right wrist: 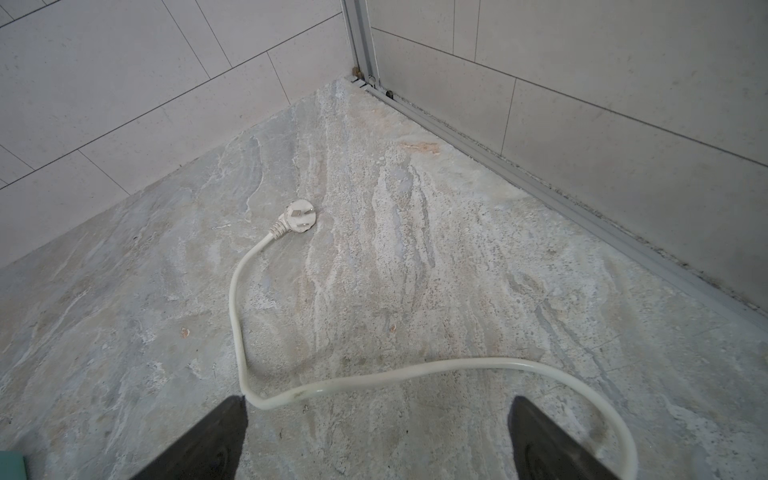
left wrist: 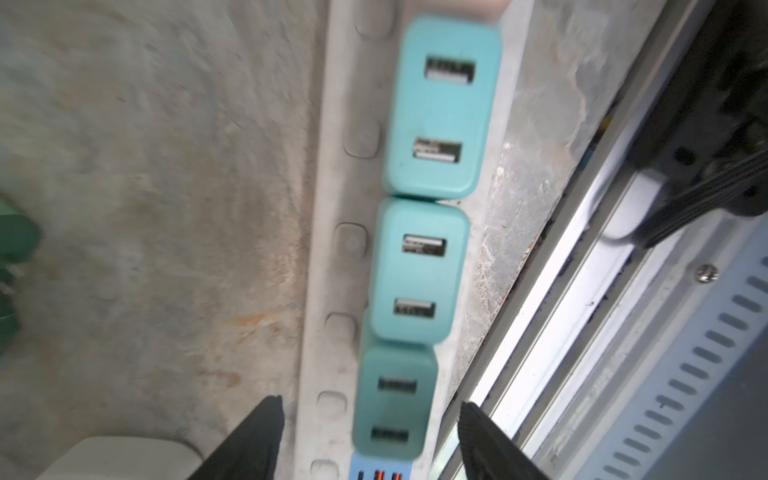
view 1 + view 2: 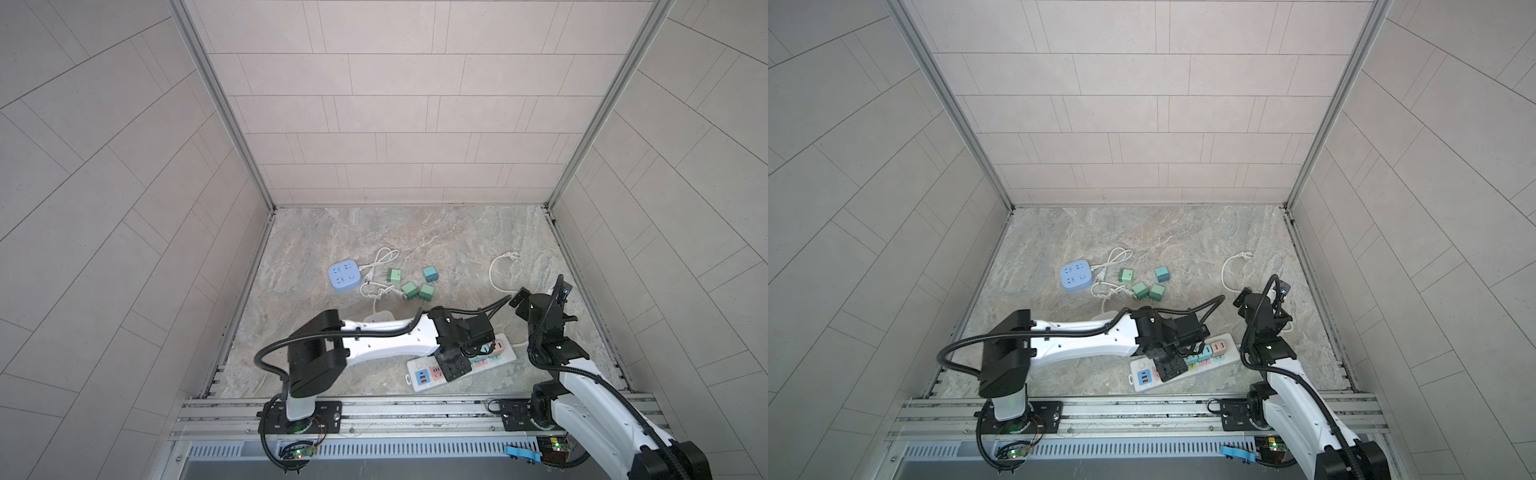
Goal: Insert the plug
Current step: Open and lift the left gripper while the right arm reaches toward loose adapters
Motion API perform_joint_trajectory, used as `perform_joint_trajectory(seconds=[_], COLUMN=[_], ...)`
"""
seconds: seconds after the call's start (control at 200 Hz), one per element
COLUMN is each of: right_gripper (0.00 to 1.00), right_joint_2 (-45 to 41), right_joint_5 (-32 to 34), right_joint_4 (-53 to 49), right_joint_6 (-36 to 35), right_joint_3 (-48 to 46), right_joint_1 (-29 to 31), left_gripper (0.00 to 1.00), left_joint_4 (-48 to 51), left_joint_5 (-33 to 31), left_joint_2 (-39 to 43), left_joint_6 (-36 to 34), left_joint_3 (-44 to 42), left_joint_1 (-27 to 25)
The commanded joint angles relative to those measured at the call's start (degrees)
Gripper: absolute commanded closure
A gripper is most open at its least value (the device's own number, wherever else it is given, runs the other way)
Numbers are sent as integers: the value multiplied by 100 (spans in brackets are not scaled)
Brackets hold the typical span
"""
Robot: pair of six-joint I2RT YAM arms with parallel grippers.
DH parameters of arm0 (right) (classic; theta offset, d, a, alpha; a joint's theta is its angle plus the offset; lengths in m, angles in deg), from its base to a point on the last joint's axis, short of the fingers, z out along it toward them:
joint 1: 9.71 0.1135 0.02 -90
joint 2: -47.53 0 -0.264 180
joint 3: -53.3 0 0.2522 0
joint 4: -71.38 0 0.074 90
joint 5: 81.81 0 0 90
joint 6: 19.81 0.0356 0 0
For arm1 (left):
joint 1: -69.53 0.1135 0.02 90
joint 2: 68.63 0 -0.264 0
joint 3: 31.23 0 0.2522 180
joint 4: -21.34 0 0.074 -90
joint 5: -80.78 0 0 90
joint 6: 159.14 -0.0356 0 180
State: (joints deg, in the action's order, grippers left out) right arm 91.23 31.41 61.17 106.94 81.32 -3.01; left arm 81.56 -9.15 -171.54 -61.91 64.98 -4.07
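A white power strip (image 3: 420, 366) (image 3: 1141, 367) (image 2: 328, 291) lies near the front rail. In the left wrist view three teal USB plugs stand seated in a row on it: the nearest plug (image 2: 392, 409), a middle one (image 2: 417, 272) and a far one (image 2: 442, 108). My left gripper (image 3: 453, 365) (image 3: 1169, 368) (image 2: 371, 402) hovers over the strip, open, its fingers either side of the nearest plug with a gap on both sides. My right gripper (image 3: 519, 297) (image 3: 1241, 298) (image 1: 378, 399) is open above the bare floor, holding nothing.
Several loose green plugs (image 3: 410, 290) lie mid-floor beside a blue socket hub (image 3: 343, 275) with tangled white leads. The strip's white cord (image 1: 374, 376) loops under the right gripper to its plug head (image 1: 300, 216). A white adapter (image 2: 124, 457) sits by the left gripper.
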Motion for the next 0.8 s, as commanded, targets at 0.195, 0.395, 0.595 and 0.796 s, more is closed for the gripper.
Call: perform_joint_trajectory(seconds=[0.195,0.395,0.595,0.796], right_gripper=[0,0,0,1], right_joint_2=[-7,557,1535,2012], right_joint_5=[43,-469,-2047,-1000], right_joint_4=[-30,-254,-479,-1318], right_joint_6=[78,113,-130,-285], right_joint_3=[133,550,1282,2338], right_joint_1=[-16,-18,217,1571], left_gripper=[21,12,10,12], left_joint_4=[-1449,-3987,-4337,-4289], left_joint_5=[-3006,-3881,-3562,-3404], left_joint_2=[2559,4226,4948,4577], left_joint_6=[610,647,1127,1271], left_joint_3=[-1769,-4373,-5044,-4891], left_joint_1=[363,1203,1853,1852])
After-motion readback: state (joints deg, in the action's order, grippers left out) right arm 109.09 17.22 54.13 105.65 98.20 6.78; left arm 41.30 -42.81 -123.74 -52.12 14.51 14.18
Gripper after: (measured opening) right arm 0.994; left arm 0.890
